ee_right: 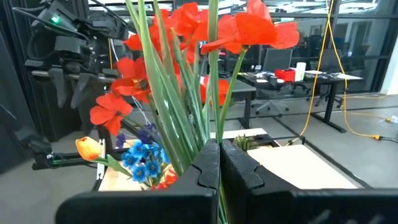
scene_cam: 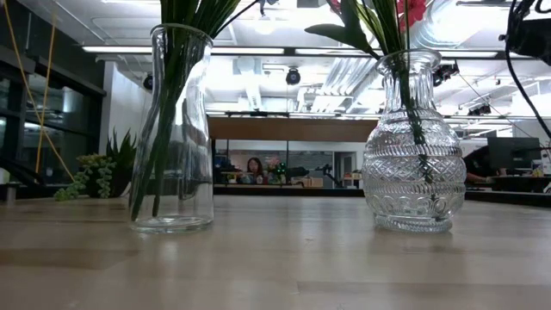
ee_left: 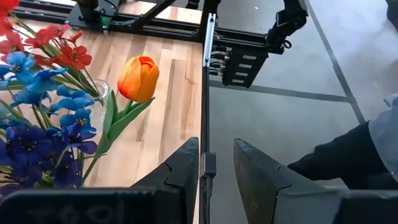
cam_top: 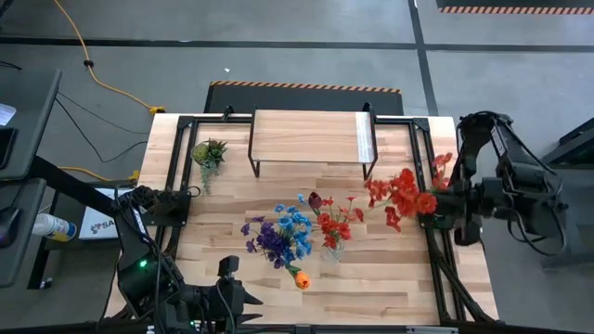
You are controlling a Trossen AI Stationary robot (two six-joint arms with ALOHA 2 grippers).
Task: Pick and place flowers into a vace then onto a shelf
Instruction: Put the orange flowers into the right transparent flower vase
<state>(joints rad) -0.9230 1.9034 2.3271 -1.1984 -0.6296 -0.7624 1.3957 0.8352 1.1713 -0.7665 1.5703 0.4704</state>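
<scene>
My right gripper point(cam_top: 434, 211) point(ee_right: 219, 149) hovers over the table's right side, shut on a bunch of red flowers point(cam_top: 401, 193) point(ee_right: 186, 37). A plain glass vase point(scene_cam: 172, 129) stands mid-table with blue and purple flowers point(cam_top: 278, 234) point(ee_left: 37, 118) and an orange tulip point(cam_top: 300, 278) point(ee_left: 138, 78). Just to its right, a patterned glass vase point(scene_cam: 419, 146) point(cam_top: 331, 246) holds red flowers and a dark maroon tulip point(cam_top: 315, 199). The shelf point(cam_top: 311, 137) stands on its black legs at the far edge. My left gripper point(cam_top: 243, 299) point(ee_left: 216, 168) is open at the near edge, touching nothing. My right gripper pinches the green stems point(ee_right: 208, 134) of the red bunch between its two fingers. Several stems are held together. The bunch is lifted clear of the table, its blooms reaching from the fingers toward the table's left.
A small spiky potted plant point(cam_top: 209, 153) point(scene_cam: 103, 172) sits left of the shelf. A black frame rail point(ee_left: 205, 74) runs along the table's near edge. A person's dark clothing point(ee_left: 348, 155) shows just beyond that edge. Bare wood lies between the vases and the shelf.
</scene>
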